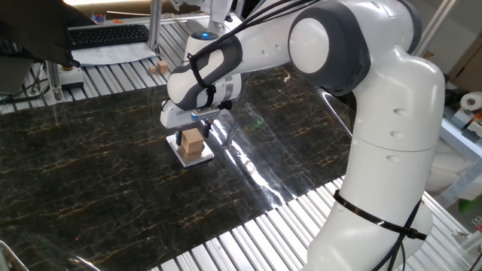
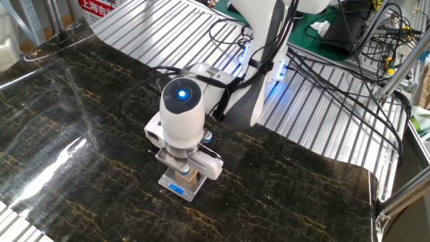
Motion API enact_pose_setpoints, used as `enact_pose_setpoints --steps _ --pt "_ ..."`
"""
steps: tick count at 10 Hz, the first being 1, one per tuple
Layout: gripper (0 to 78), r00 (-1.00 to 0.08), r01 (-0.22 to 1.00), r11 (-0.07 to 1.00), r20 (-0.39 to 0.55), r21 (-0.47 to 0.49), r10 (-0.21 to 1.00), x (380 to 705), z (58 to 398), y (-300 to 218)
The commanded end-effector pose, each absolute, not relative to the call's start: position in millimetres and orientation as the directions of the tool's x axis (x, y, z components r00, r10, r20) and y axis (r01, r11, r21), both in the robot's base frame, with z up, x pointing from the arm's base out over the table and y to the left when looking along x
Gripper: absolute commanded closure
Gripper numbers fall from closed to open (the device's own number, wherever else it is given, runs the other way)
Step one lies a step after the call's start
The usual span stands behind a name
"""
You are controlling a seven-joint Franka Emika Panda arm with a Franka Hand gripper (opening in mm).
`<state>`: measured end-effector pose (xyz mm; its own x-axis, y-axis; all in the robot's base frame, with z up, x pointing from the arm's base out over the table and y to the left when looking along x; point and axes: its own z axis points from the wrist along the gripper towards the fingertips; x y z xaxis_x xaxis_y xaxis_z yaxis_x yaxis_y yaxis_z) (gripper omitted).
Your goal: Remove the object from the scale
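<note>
The object, a light-brown wooden cube [image 1: 193, 141], rests on the scale [image 1: 183, 156], a thin white-silver square plate on the dark marble-pattern mat. My gripper [image 1: 191, 137] is lowered straight over the cube. One dark finger [image 1: 178, 138] stands just left of the cube with a thin gap showing; the other finger shows just right of its top-right corner. In the other fixed view the wrist covers most of the cube, and only a tan sliver [image 2: 193, 177] shows above the scale [image 2: 179, 189] with its blue mark.
A second small tan block [image 1: 158, 68] lies on the ribbed metal surface behind the mat, near a keyboard [image 1: 109, 34]. Cables [image 2: 316, 74] trail over the ribbed surface by the arm's base. A white roll [image 1: 471, 102] sits at the far right.
</note>
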<state>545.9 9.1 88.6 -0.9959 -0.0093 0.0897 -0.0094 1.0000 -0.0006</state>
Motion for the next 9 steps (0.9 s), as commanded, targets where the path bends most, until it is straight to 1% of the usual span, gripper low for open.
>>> enact_pose_setpoints --steps 1,2,3,9 --pt "0.3 -0.996 -0.019 1.0 0.09 -0.001 -0.019 546.6 90.1 9.3" --pt "0.3 -0.996 -0.02 1.0 0.092 -0.001 -0.019 546.6 90.1 9.3" --pt "75.9 -0.996 -0.02 1.0 0.092 -0.001 -0.019 546.6 90.1 9.3" --pt "75.9 -0.996 -0.02 1.0 0.092 -0.001 -0.019 546.6 90.1 9.3"
